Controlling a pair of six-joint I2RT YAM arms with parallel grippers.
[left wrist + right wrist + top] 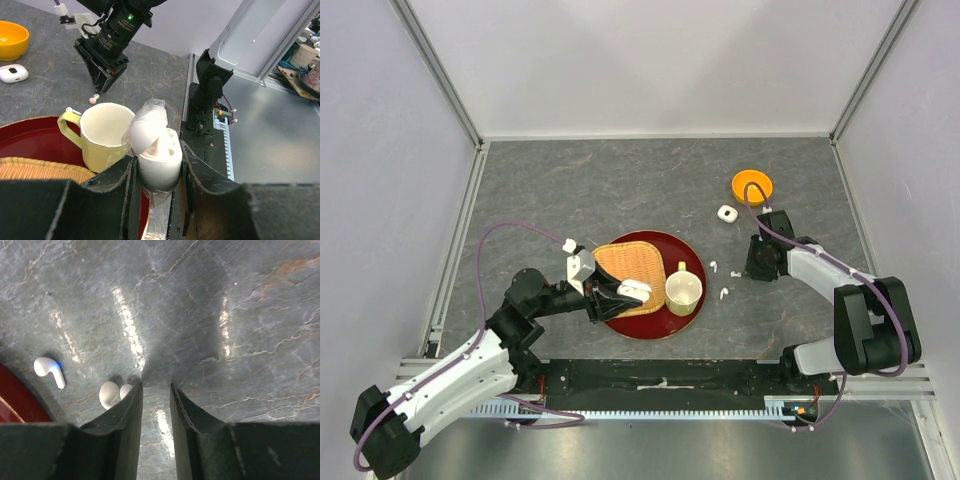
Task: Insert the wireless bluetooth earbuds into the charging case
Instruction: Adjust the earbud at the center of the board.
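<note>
The white charging case [159, 155] stood upright with its lid flipped open, pinched in the left tool [159, 172] above the worktop's [200, 315] near middle. Three tiny white earbuds [713, 266] lay close together right of centre. A second case [726, 213], shut, lay toward the far right corner.
</note>
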